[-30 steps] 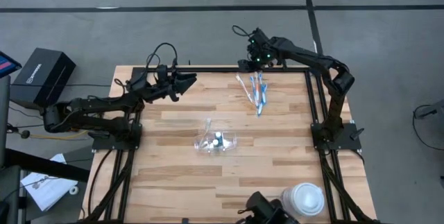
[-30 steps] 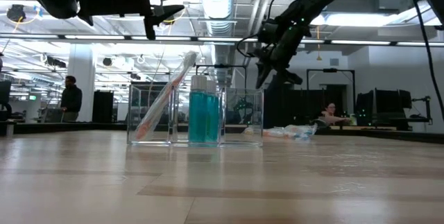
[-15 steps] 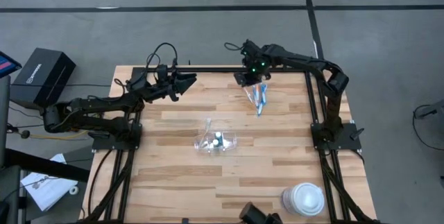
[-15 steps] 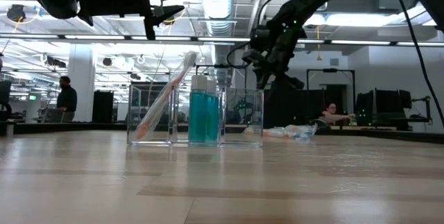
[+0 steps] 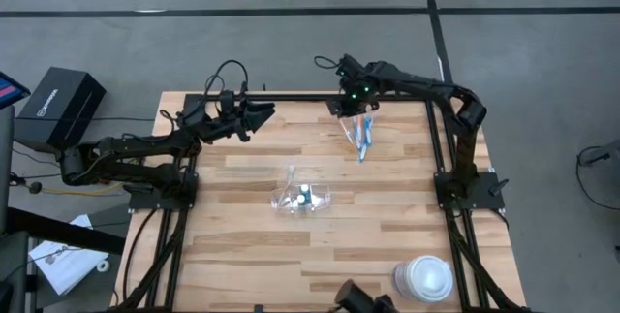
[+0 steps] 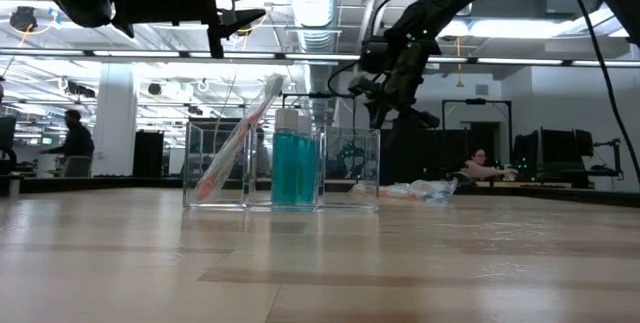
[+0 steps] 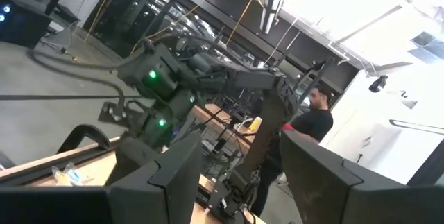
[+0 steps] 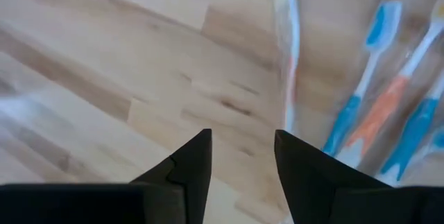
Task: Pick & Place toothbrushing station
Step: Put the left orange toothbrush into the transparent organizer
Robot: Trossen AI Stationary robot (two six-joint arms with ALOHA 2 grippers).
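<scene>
The toothbrushing station's clear plastic holder [image 5: 302,197] [image 6: 281,168] stands on its base mid-table. An orange-white toothbrush [image 6: 236,141] leans in one of its compartments, and two blue-green tubes [image 6: 295,168] stand in the middle one. Several blue, white and orange toothbrushes [image 5: 362,139] [image 8: 378,123] lie flat on the wood at the far right. My right gripper [image 5: 346,108] [image 8: 243,158] hovers open above their far ends, slanting down, with only bare wood between its fingers. My left gripper [image 5: 258,116] [image 7: 239,182] waits open, raised over the far left of the table.
A white round lidded container [image 5: 423,276] stands at the near right edge. A black frame [image 5: 441,148] runs along the table's sides. Bare wood lies between the holder and the toothbrushes. People show in the room behind the table.
My right gripper has moved toward the near edge and a little left, sinking and tipping further down. It now hangs over the far ends of the lying toothbrushes, and is moving. Nothing on the table has moved.
</scene>
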